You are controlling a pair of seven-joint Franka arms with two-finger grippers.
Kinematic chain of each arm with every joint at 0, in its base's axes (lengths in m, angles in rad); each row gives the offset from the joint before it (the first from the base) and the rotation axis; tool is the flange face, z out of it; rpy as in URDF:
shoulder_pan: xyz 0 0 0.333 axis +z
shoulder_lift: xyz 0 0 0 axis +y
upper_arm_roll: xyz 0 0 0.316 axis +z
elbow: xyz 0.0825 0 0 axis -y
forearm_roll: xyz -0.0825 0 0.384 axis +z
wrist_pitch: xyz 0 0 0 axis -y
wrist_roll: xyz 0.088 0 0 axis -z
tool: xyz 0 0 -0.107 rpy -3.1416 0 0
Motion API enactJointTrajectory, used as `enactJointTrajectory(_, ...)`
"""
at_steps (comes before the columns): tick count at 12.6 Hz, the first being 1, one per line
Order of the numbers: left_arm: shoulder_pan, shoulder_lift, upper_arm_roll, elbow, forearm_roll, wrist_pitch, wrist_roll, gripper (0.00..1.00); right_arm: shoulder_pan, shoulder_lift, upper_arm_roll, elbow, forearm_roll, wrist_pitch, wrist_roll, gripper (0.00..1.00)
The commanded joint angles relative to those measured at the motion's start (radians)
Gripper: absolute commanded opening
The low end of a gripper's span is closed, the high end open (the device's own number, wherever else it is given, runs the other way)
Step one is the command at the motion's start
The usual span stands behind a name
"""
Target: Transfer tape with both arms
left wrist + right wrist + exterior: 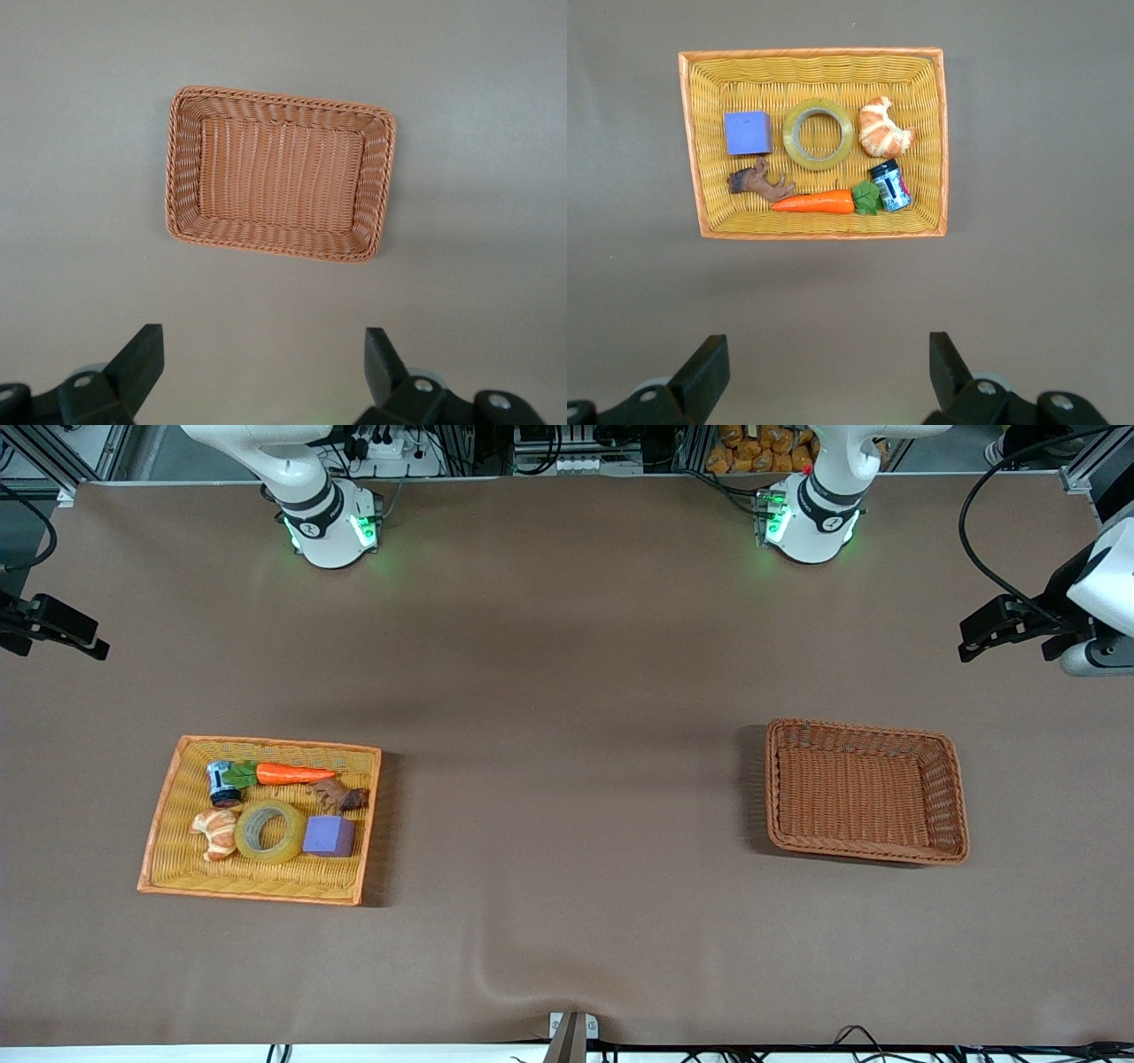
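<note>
Yellowish tape flat in yellow basket, well apart from both spread, empty end effectors.

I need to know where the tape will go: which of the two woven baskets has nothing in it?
The brown wicker basket toward the left arm's end of the table; the yellow orange-rimmed basket holds the yellowish tape roll and other items.
</note>
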Motion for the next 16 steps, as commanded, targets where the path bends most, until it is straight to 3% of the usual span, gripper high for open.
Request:
enactJointTrajectory(1, 0.002, 0.009, -0.002, 0.023, -0.013, -0.017, -0.011, 1.00, -0.005, 0.013, 0.003, 0.022, 0.012, -0.010, 0.015, 1.00)
enactJointTrajectory(8, 0.008, 0.011, -0.002, 0.018, -0.012, -0.017, -0.040, 1.00, 0.034, 0.048, 0.005, -0.008, 0.020, 0.042, 0.010, 1.00)
enactJointTrajectory(12, 0.011, 0.008, -0.003, 0.008, -0.013, -0.018, -0.074, 1.00, 0.113, 0.076, 0.005, -0.190, 0.020, 0.331, 0.013, 1.00)
enactJointTrajectory(16, 0.010, 0.009, -0.006, 0.003, -0.013, -0.017, -0.081, 1.00, 0.127, 0.290, 0.006, -0.225, 0.028, 0.509, -0.048, 1.00)
